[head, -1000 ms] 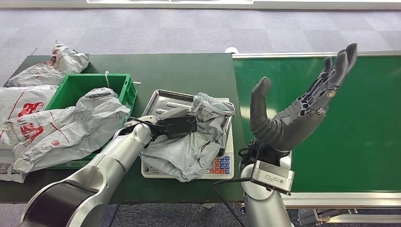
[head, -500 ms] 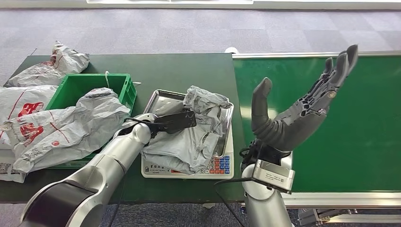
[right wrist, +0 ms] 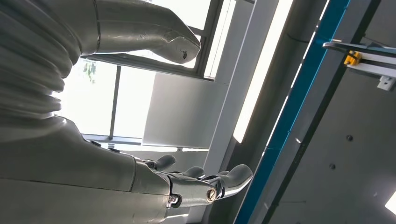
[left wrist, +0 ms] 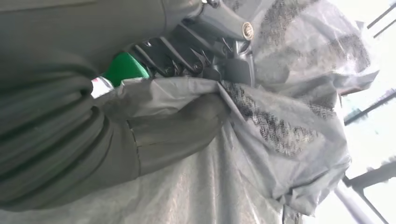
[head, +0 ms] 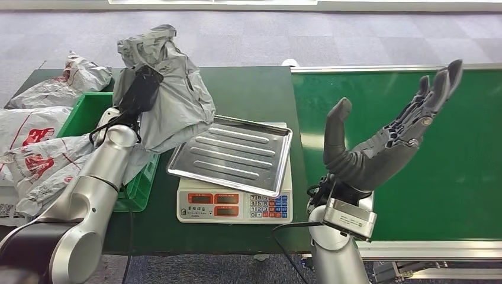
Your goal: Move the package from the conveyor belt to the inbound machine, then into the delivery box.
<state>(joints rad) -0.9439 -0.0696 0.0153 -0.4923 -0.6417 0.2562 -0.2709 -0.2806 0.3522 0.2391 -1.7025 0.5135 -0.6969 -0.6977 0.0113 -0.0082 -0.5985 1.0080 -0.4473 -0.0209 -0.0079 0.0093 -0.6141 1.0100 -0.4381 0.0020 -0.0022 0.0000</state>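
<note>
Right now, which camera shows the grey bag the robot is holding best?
The head view: the whole grey bag hangs from the left hand above the green box. The left wrist view shows crumpled plastic close up. The right wrist view faces the ceiling.

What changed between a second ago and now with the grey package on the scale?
The left hand, gripping the grey package, lifted it off the scale tray and swung it up over the green crate. The tray is now bare. The right hand stayed raised and open over the conveyor belt.

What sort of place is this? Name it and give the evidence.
Likely a parcel-sorting station: a green conveyor belt, a weighing scale with a steel tray, and grey mailer bags piled at a green crate.
</note>
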